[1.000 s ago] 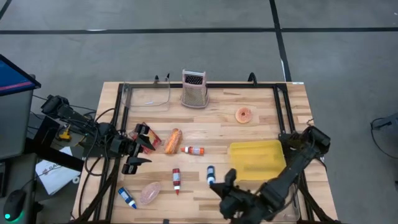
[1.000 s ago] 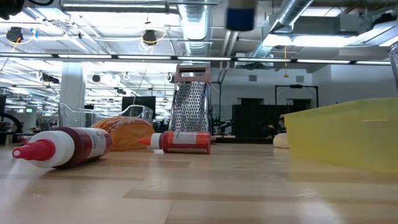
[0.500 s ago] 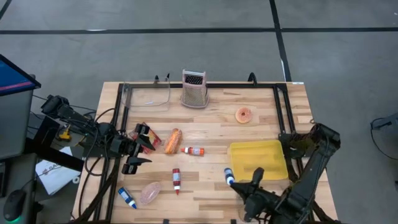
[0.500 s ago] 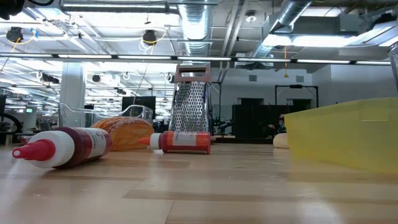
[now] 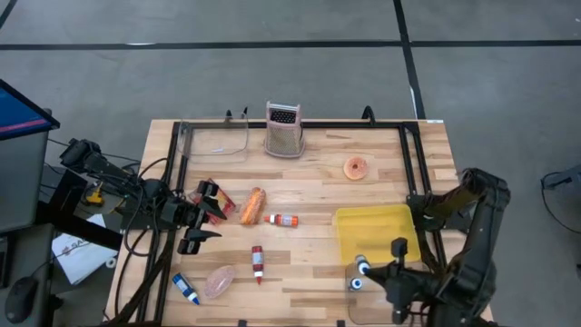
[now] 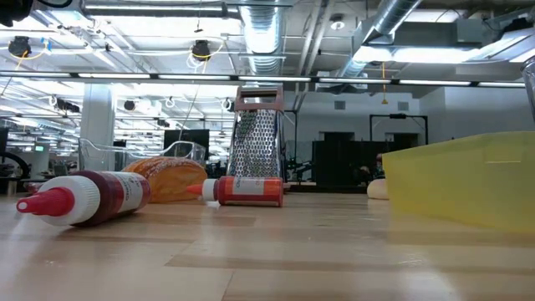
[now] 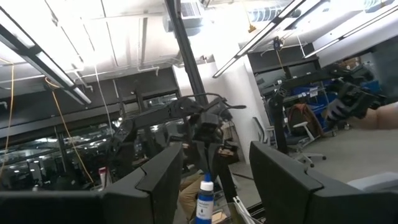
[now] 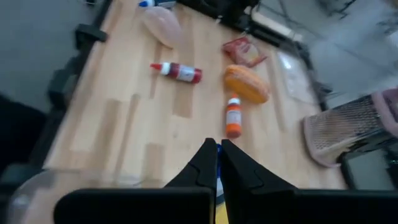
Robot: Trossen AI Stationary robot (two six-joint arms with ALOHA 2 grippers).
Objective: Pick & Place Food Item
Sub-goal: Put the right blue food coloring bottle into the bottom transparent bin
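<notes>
Carrying a blue-capped bottle (image 5: 359, 265) pinched in its fingers, the right gripper (image 5: 363, 271) has swung right to the yellow bin's (image 5: 377, 221) near edge, while the left gripper (image 5: 201, 221) waits open over the wooden table (image 5: 318, 173).

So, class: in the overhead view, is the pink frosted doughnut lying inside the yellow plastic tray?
No, the pink frosted doughnut rests on bare wood, apart from the yellow plastic tray.

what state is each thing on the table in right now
Right gripper: fingers shut on the blue bottle, beside the yellow bin.
Left gripper: fingers open, empty.
Grater: upright.
Red bottle: lying flat.
Orange bottle: lying flat.
Bread roll: lying flat.
</notes>
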